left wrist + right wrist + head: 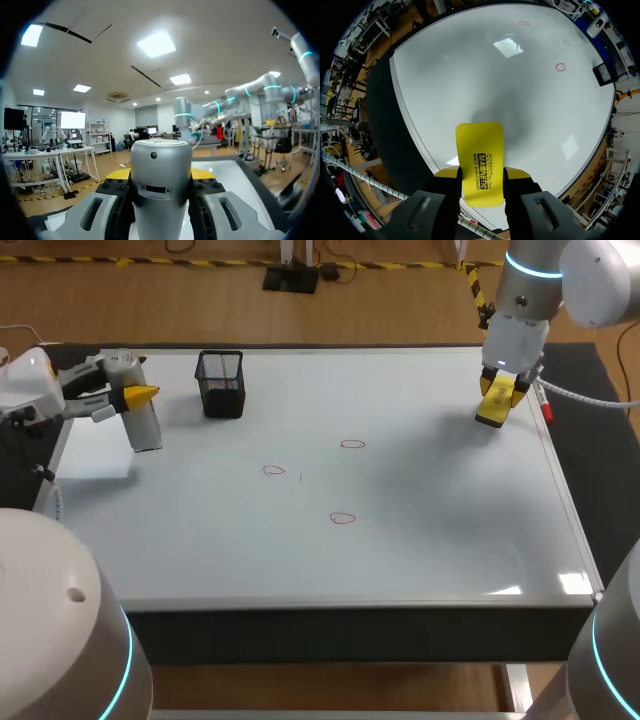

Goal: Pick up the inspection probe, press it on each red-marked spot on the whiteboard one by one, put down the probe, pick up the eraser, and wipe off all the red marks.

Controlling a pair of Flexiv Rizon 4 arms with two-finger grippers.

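My left gripper (134,396) hovers over the whiteboard's far left edge, shut on the inspection probe (146,426), a silver-white cylinder hanging down toward the board. In the left wrist view the probe (160,180) fills the space between the fingers of the left gripper (160,174). At the far right my right gripper (501,388) is shut on the yellow eraser (493,407), held just above the board. The eraser (480,162) juts out ahead of the right gripper (481,174). Three red marks (352,444) (274,471) (342,518) lie mid-board, and the red marks (560,67) show far ahead of the eraser.
A black mesh pen holder (221,383) stands at the back left of the whiteboard (420,540). A red marker (543,406) lies along the right edge near the eraser. A patch of reflected light lies at the left edge under the probe.
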